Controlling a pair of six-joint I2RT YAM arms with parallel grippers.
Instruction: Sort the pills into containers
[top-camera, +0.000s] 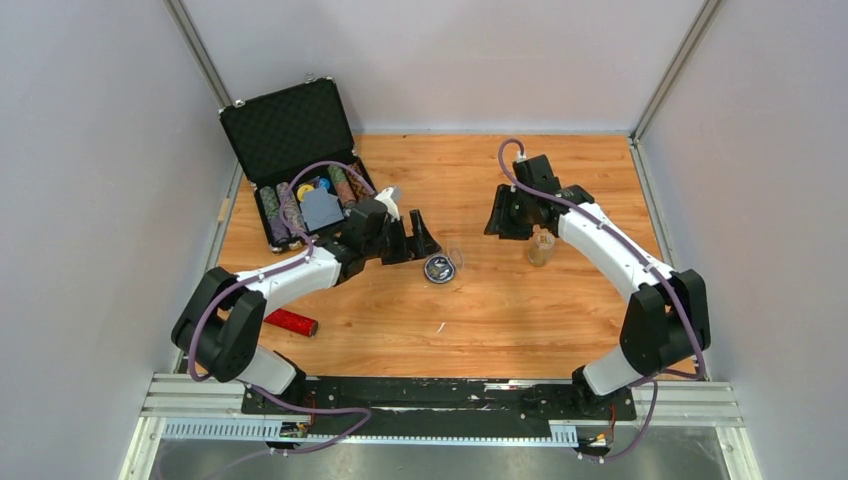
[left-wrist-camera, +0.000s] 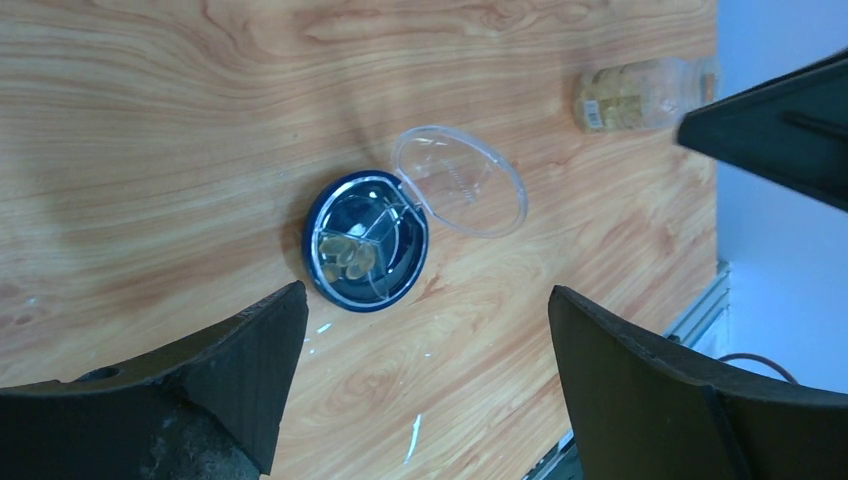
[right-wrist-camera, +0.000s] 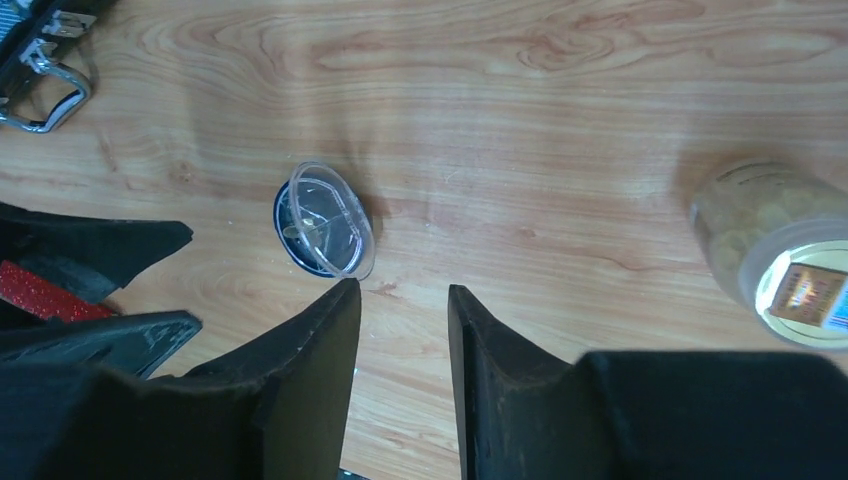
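The container (top-camera: 438, 267) is a small round dark-rimmed dish with dividers, its clear lid (left-wrist-camera: 460, 180) hinged open. Several yellowish pills (left-wrist-camera: 347, 255) lie in one compartment. A clear bottle (top-camera: 541, 246) full of yellowish pills stands to its right. My left gripper (top-camera: 418, 248) hovers just left of the dish, open, with nothing between its fingers; in the left wrist view the dish (left-wrist-camera: 365, 250) lies just beyond the left gripper (left-wrist-camera: 428, 292). My right gripper (top-camera: 505, 222) is behind and left of the bottle (right-wrist-camera: 775, 255); the right gripper (right-wrist-camera: 403, 288) keeps a narrow empty gap.
An open black poker-chip case (top-camera: 300, 170) with chip stacks sits at the back left, close behind my left arm. A red glittery cylinder (top-camera: 291, 321) lies near the front left. Grey walls enclose the wooden table (top-camera: 480, 330).
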